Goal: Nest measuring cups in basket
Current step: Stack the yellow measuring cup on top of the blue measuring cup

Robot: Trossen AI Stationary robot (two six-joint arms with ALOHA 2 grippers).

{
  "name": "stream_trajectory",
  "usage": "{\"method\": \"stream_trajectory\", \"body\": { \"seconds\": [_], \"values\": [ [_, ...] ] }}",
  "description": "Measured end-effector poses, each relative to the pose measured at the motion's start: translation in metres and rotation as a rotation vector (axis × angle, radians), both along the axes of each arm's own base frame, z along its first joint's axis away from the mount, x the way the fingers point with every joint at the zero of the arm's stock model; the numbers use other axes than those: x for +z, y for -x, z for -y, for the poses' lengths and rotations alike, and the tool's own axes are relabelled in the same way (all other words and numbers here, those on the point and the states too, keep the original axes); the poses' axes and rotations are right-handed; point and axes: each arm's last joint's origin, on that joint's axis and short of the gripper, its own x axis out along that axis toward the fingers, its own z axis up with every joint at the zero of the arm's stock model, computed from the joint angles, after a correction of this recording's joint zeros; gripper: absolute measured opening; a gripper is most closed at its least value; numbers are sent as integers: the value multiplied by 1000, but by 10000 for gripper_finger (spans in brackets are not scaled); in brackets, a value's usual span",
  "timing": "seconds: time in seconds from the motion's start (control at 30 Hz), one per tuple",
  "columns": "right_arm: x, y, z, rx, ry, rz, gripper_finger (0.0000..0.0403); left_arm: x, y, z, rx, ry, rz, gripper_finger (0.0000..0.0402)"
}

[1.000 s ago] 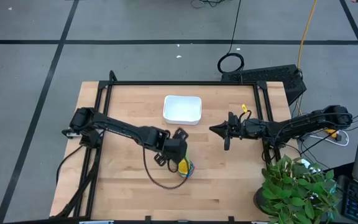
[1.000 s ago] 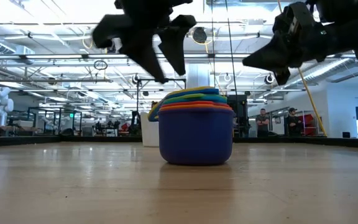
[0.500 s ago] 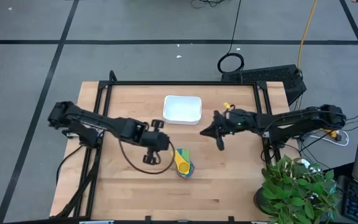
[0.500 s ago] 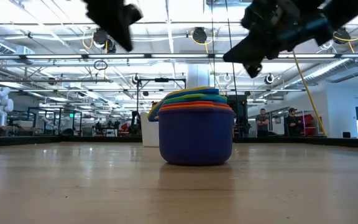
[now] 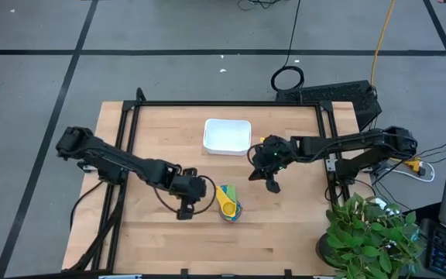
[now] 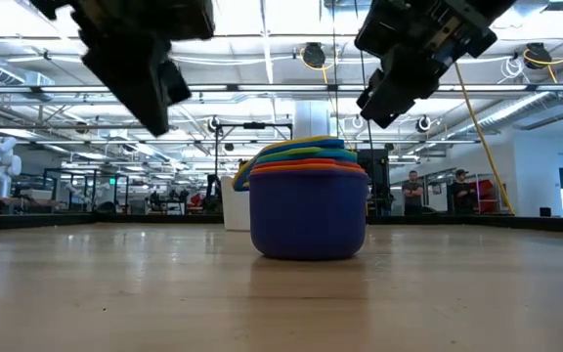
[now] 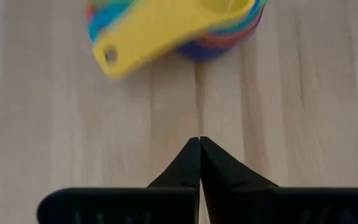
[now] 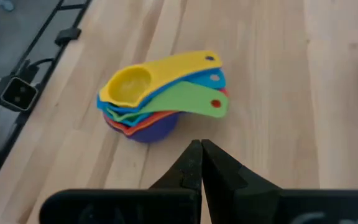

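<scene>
The measuring cups (image 5: 228,203) stand nested in one stack on the bare wood, navy cup at the bottom (image 6: 308,215), yellow on top (image 7: 166,25), handles fanned out (image 8: 191,87). The white basket (image 5: 227,136) sits beyond them toward the far edge, with nothing in it. My left gripper (image 5: 194,191) hovers shut just left of the stack, above the table (image 7: 199,142). My right gripper (image 5: 258,174) hovers shut to the stack's far right (image 8: 201,146). Both are clear of the cups and hold nothing.
A black frame (image 5: 223,103) runs around the table's far and side edges. A potted plant (image 5: 370,232) stands at the near right corner. A cable loop (image 5: 178,205) hangs by my left wrist. People stand far off in the room (image 6: 413,191).
My left gripper has shut with nothing in it, rolled, and drawn away from over the stack toward the table's left edge. My right gripper has moved toward the table's left, nearer the stack, and has turned. The cups have stayed where they were.
</scene>
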Motion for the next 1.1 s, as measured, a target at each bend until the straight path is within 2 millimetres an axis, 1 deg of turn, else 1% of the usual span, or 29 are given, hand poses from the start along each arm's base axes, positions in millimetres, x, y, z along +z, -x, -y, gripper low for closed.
{"method": "stream_trajectory", "body": {
  "seconds": [0.03, 0.1, 0.17, 0.23, 0.3, 0.37, 0.43, 0.53, 0.67, 0.87, 1.03, 1.1],
  "values": [
    [0, 0, -2, 8, 2, 3, 0, -6, -3, 0, -8, 11, -22, 2],
    [1, 0, -5, 21, -5, 2, 0, -12, -14, -1, -27, 51, 1, 3],
    [1, -1, -10, 49, -25, 14, 0, -23, -18, -2, -36, 76, -39, 5],
    [1, -2, -14, 72, -43, 9, 0, -32, -26, -4, -48, 94, -36, 5],
    [-1, -2, -18, 88, -48, -2, 0, -41, -27, -6, -57, 98, -76, 6],
    [-3, -1, -21, 99, -48, -23, 0, -45, -32, -6, -62, 107, -67, 6],
    [-6, -1, -24, 111, -48, -38, 0, -50, -31, -8, -58, 101, -96, 7],
    [-10, 2, -26, 127, -33, -83, 0, -52, -34, -8, -57, 106, -79, 7],
    [-8, 0, -26, 110, 13, -44, 0, -51, -35, -8, -59, 110, -67, 7],
    [-5, -3, -28, 120, 15, -5, 0, -49, -39, -7, -62, 120, -17, 7],
    [-12, 3, -32, 100, -20, -109, 0, -47, -43, -7, -69, 116, 26, 7],
    [-12, -1, -36, 107, -24, -112, 0, -47, -43, -8, -77, 102, 26, 7]
  ]
}}
